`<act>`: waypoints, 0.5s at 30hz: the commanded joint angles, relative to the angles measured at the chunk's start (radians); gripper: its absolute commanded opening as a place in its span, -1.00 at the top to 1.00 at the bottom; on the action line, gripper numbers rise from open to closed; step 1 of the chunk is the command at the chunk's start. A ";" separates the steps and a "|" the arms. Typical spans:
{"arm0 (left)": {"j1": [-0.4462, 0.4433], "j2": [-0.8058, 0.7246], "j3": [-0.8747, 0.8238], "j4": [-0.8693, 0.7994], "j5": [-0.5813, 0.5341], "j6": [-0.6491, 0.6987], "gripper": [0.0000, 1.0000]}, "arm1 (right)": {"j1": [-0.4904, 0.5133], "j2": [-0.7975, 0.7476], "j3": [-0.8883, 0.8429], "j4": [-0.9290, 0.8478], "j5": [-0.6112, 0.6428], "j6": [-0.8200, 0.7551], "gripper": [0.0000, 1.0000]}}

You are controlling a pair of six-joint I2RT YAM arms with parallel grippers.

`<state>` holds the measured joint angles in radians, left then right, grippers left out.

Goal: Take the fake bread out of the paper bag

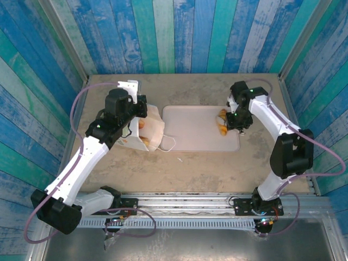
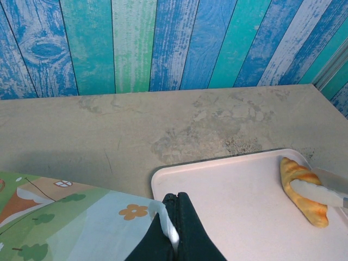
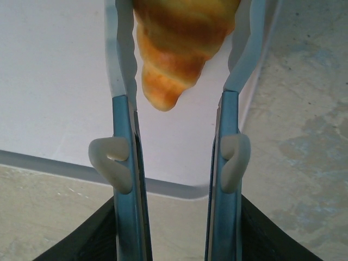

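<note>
1. Landmark: flat pale pink rectangular tray, mid-table.
2. White paper carrier bag with green and orange print sits just off the tray's left edge. Its thin white cord handle loops by the tray's near-left corner. Orange-brown toy pastries show inside the bag's mouth.
3. Left gripper: clamped tight on the bag's white rim, holding it up.
4. One ridged golden toy croissant lies on the tray's right end, its long axis running far-to-near along the right edge.
5. Right gripper: fingers astride the croissant across its width, tapered tip pointing back at the wrist. Both flanks look touched (clamped or slack, I cannot tell).
6. Judgement: the remaining pastries lie leftward, across the whole tray from the right gripper. The left arm is nearer but occupied with the bag, so the right must cross the tray to reach the mouth.
</note>
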<state>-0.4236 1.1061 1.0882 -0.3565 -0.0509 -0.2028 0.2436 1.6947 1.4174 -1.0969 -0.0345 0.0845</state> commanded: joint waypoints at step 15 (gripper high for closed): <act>-0.003 0.015 0.024 0.033 -0.012 -0.012 1.00 | -0.043 0.095 0.113 -0.053 0.059 -0.081 -0.01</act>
<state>-0.4240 1.1095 1.0885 -0.3553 -0.0513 -0.2070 0.2115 1.7836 1.5040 -1.1374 -0.0086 0.0124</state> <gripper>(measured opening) 0.044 0.507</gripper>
